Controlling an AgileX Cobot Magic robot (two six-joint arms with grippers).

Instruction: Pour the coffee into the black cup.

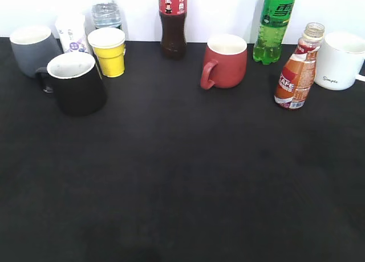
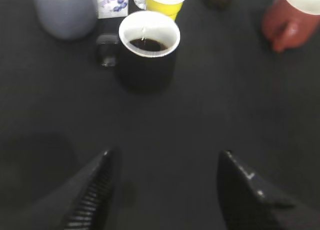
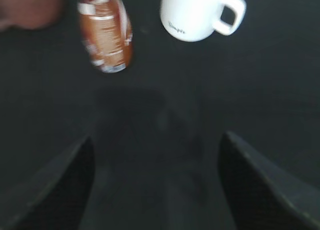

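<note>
The coffee bottle (image 1: 296, 73) with its orange-red "CAFE" label stands uncapped at the right, next to a white mug; it shows blurred in the right wrist view (image 3: 105, 32). The black cup (image 1: 77, 82) stands at the left with its handle to the left. In the left wrist view the black cup (image 2: 148, 57) holds dark brown liquid. My left gripper (image 2: 165, 162) is open and empty, well short of the cup. My right gripper (image 3: 156, 150) is open and empty, short of the bottle. Neither gripper shows in the exterior view.
Along the back stand a grey mug (image 1: 33, 49), a small white carton (image 1: 71, 33), a yellow paper cup (image 1: 108, 51), a clear water bottle (image 1: 106, 11), a cola bottle (image 1: 172, 22), a red mug (image 1: 225, 61), a green soda bottle (image 1: 275, 25) and a white mug (image 1: 341, 61).
</note>
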